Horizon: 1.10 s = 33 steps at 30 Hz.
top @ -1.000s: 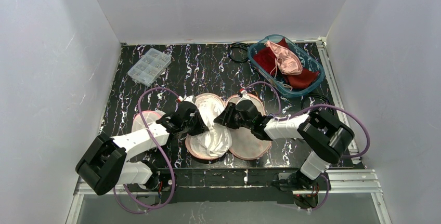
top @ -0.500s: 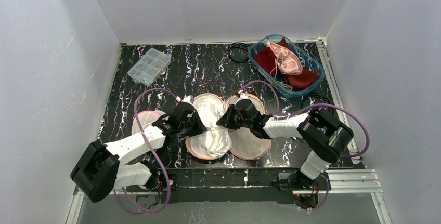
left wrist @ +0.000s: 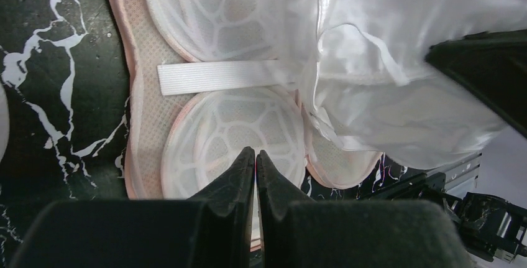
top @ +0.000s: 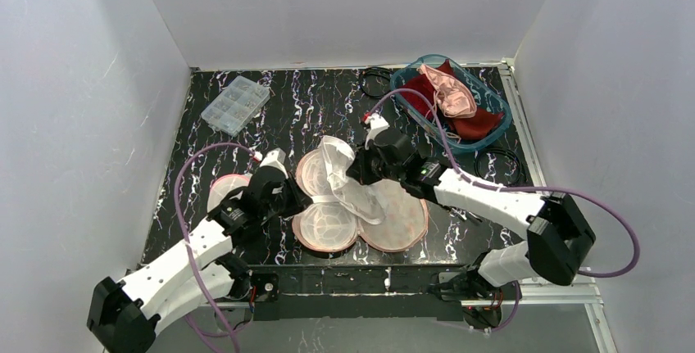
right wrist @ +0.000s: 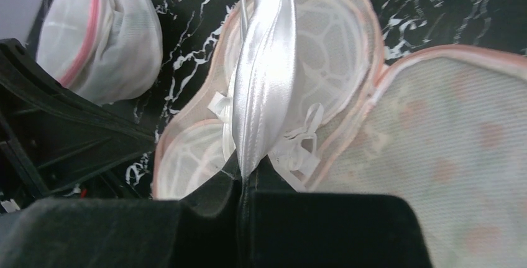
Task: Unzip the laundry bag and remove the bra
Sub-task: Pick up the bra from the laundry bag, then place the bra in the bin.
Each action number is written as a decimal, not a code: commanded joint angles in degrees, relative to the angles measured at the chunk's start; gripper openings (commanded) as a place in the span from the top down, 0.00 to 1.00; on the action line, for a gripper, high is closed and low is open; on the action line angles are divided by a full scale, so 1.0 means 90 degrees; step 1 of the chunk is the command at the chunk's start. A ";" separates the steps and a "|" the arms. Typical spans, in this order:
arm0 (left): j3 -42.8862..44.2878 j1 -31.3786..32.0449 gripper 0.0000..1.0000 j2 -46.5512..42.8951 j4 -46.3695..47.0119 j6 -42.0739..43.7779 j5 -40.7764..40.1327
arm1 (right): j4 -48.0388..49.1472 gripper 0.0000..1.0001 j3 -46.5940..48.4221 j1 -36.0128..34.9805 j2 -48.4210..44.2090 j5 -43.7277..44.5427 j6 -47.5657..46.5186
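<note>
Over black, white-veined tabletop (top: 328,99) boxed by plain pale walls (top: 344,9), right claw (right wrist: 243,178) clamped on white bra (right wrist: 264,87) held just above the opened laundry bag (top: 326,224); left claw (left wrist: 255,156) pinched together at that bag's rim.

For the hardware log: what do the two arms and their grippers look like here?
The left arm and right arm have white links and bulky black joint housings. Each trails a looping purple cable with a red-tipped connector near the wrist. The left gripper and right gripper are matte black, with fingers tapering to narrow tips. No markings are legible.
</note>
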<state>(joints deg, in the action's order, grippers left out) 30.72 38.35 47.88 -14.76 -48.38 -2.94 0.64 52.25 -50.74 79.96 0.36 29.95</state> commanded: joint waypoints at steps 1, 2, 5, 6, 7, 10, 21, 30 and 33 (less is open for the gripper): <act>0.0205 -0.0034 0.96 -0.0450 -0.0753 0.0116 -0.0334 | -0.1517 0.99 0.0839 0.0028 -0.0440 0.0570 -0.1335; 0.0208 -0.0033 0.96 -0.0540 -0.0811 0.0106 -0.0352 | -0.1737 0.99 0.0989 0.0032 -0.0499 0.0725 -0.1479; 0.0222 -0.0042 0.95 -0.0756 -0.0972 0.0079 -0.0375 | -0.2202 0.99 0.1402 0.0049 -0.0666 0.1117 -0.1866; 0.0236 -0.0035 0.95 -0.0816 -0.1014 0.0080 -0.0379 | -0.2385 0.99 0.1563 0.0059 -0.0680 0.1263 -0.1969; 0.0242 -0.0039 0.95 -0.0871 -0.1057 0.0074 -0.0377 | -0.2564 0.99 0.1732 0.0088 -0.0683 0.1395 -0.2071; 0.0298 -0.0035 0.95 -0.1003 -0.1180 0.0083 -0.0355 | -0.2877 0.99 0.2097 0.0171 -0.0715 0.2011 -0.2324; 0.0160 -0.0038 0.95 -0.1434 -0.1203 0.0042 -0.0167 | -0.3292 0.99 0.3565 0.1450 -0.0093 0.2785 -0.3265; -0.0152 -0.0032 0.94 -0.1758 -0.1078 -0.0101 0.0156 | -0.1770 0.99 0.4535 0.2303 0.0743 0.3390 -0.4086; -0.0288 -0.0033 0.94 -0.1739 -0.1024 -0.0097 0.0229 | -0.1258 0.99 0.4761 0.2607 0.1083 0.3274 -0.4500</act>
<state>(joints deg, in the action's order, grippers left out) 30.13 38.35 32.36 -23.81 -49.10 -2.57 -21.89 90.37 -30.11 87.11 27.44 -3.97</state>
